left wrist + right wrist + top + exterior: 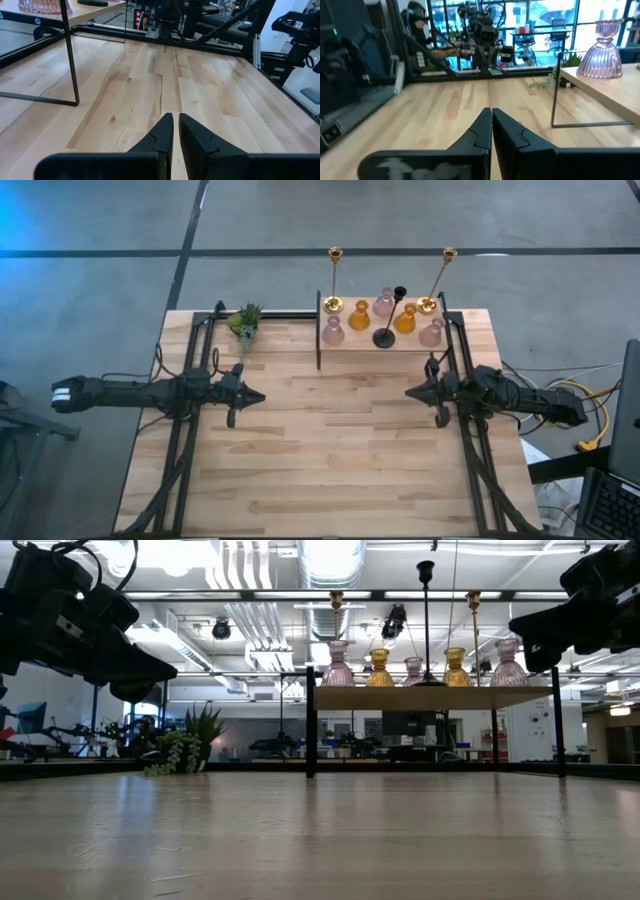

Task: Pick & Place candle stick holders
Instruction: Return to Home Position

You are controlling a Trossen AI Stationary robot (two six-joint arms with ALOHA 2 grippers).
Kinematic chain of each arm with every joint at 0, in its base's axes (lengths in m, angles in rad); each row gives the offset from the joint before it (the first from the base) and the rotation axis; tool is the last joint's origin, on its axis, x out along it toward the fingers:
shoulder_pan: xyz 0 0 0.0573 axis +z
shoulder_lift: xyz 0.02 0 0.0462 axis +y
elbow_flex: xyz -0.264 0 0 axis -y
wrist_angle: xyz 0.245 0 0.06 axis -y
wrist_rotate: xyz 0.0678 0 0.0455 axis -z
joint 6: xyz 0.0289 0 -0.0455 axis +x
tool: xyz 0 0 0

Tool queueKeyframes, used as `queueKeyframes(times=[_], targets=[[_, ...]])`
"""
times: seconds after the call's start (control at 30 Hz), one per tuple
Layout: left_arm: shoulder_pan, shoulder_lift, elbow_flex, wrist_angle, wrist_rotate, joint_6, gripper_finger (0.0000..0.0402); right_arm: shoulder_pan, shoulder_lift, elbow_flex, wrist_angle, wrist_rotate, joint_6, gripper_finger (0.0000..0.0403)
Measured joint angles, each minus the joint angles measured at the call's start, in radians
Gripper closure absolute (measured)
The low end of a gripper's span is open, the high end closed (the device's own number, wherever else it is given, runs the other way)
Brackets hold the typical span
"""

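Clearly, all eight candle stick holders (384, 303) were seen standing on the small wooden shelf (360, 342) at the far edge of the table (330, 460), toward the right arm's side. A little green plant (245, 322) was set apart from them on the table. Every holder was stood upright, with its long axis straight up and its cup pointed at the ceiling. The two tall gold holders (333, 305) were judged tippy, so a hold low on the thin stem, near the round foot, would be best. The black stemmed holder (384, 338) was thought light and stiff, and could be pinched at its stem too. The amber glass holders (359, 315) and pink glass holders (333, 331) were judged heavier, smooth, slippery and easy to break. For them, a soft squeeze at the narrow neck above the wide skirt would be best. Nothing was held by either arm. The left gripper (258, 396) was hung above the table's left half with its fingers (161, 137) pressed nearly together. The right gripper (410, 391) was hung near the front of the shelf with its fingers (479, 131) closed.
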Motion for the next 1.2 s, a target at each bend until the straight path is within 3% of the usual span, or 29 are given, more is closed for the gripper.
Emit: queueKeyframes(times=[0.2,0.6,1.0,1.2], targets=[[0.000,0.000,0.000,0.000,0.000,0.000,0.0367,0.000,0.019,0.000,0.000,0.001,-0.094,0.0394],[0.000,-0.009,0.000,-0.010,0.000,0.000,0.0367,0.000,0.019,0.000,-0.001,0.001,-0.096,0.0394],[-0.003,-0.355,-0.002,-0.166,0.000,-0.016,0.0367,0.000,0.019,0.000,-0.001,0.001,-0.094,0.0394],[-0.004,-0.435,-0.002,-0.238,-0.002,0.011,0.0367,0.000,0.019,0.000,-0.001,0.001,-0.093,0.0394]])
